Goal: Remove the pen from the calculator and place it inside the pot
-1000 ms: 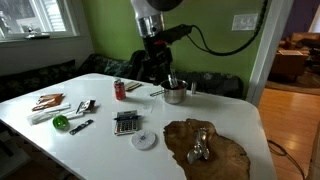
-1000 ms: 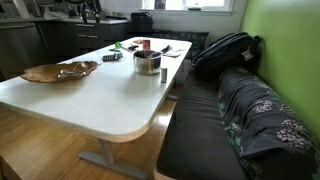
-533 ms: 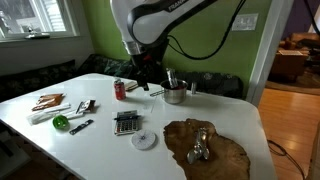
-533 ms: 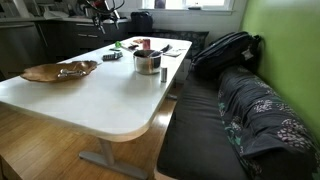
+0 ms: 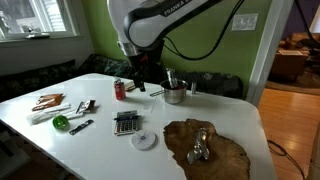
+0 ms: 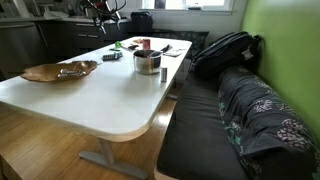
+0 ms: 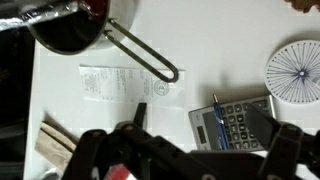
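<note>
My gripper point(image 7: 185, 160) hangs above the table point(image 7: 60, 95) with its jaws wide apart, holding nothing. Just ahead in the wrist view lies the calculator point(image 7: 238, 120); the pen point(image 7: 220, 110) rests on its display end, a thin blue line I can plainly make out. Its long axis seems to run nearly straight away from me, slightly slanted; so I'd shift over it, turn the wrist until the jaws close across that line, then descend slowly. Farther off sits the pot point(image 7: 65, 25), handle reaching toward the calculator.
</note>
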